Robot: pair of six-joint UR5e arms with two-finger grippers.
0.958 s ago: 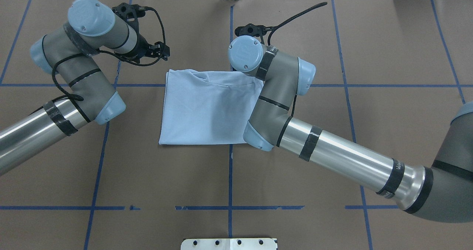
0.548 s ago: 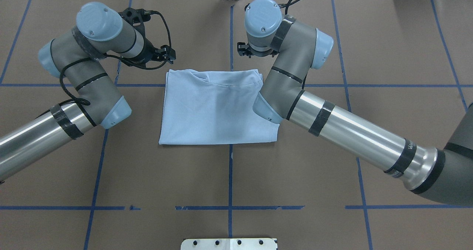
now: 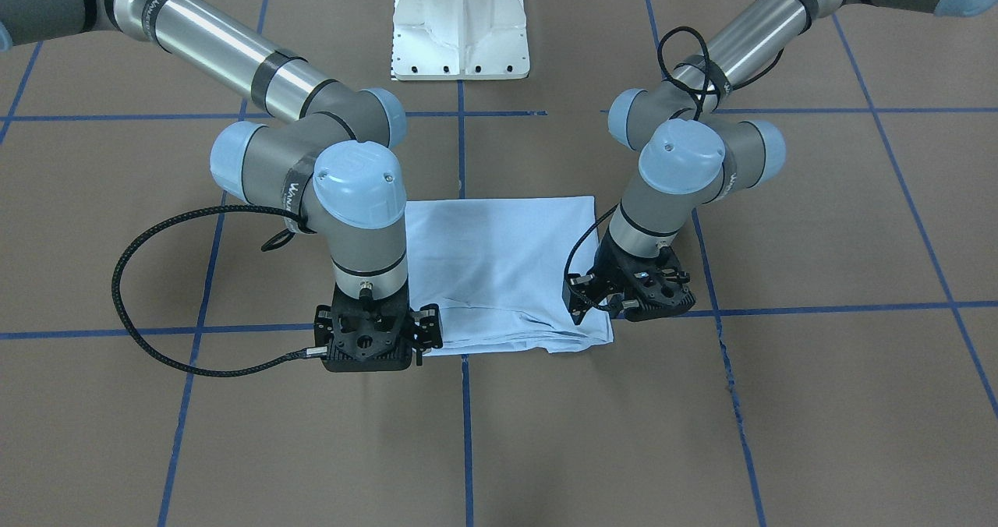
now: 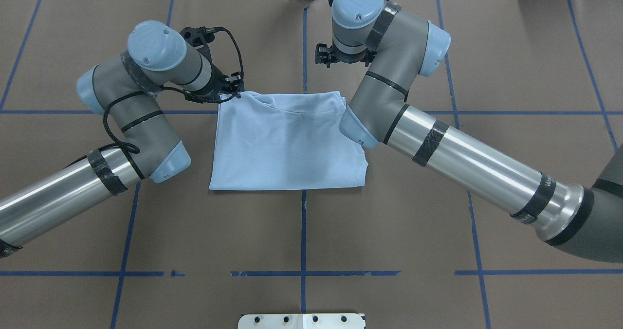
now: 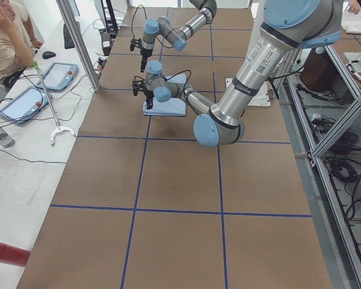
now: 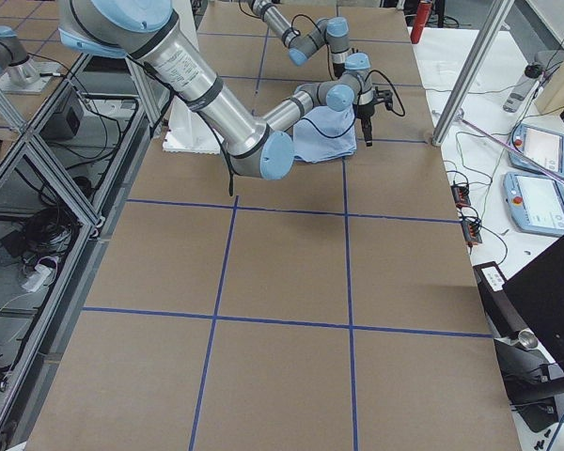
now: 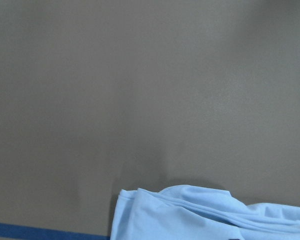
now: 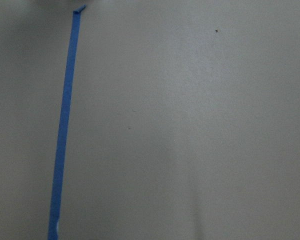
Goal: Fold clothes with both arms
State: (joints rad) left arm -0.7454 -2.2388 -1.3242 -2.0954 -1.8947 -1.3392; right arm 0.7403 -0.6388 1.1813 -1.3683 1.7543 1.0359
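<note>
The clothes, a light blue T-shirt, lie folded into a rough rectangle at the table's centre, with a curved neckline seam near the far edge. The shirt shows between both arms in the front-facing view. My left gripper hangs over the shirt's far left corner, and the left wrist view holds that corner of cloth at its bottom edge. My right gripper is beyond the far edge, apart from the cloth. The fingers of both are hidden under the black heads, so I cannot tell whether either is open or shut.
Brown table cover with blue tape lines. The white pedestal base stands at the robot's side, and its plate shows at the near edge. A person sits beside tablets and cables past the far edge.
My right arm has pulled off the shirt's far right corner and swung past the far edge, leaving that side lying flat. My left gripper has moved right onto the far left corner.
</note>
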